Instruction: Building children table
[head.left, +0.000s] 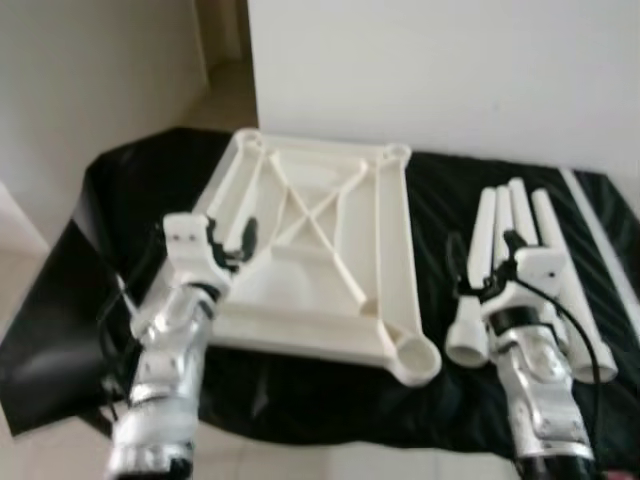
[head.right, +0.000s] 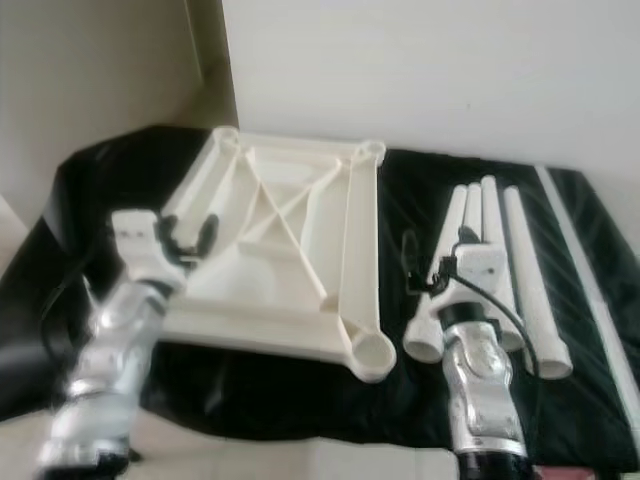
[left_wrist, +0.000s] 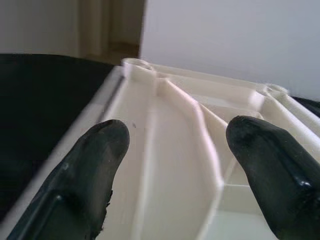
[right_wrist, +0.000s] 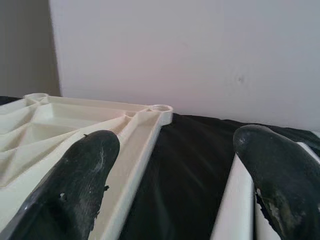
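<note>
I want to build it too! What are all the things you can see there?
Table top: one, cream-white, lying upside down on the black cloth, ribs and corner sockets facing up.
Table legs: about four, cream-white, lying bunched together on the cloth right of the table top.
Black cloth: one, black, spread under all the parts.
Wall: one, white, behind the cloth.
Left end effector: one, black fingers, open, over the table top's left edge.
Right end effector: one, black fingers, open, over the table legs.
</note>
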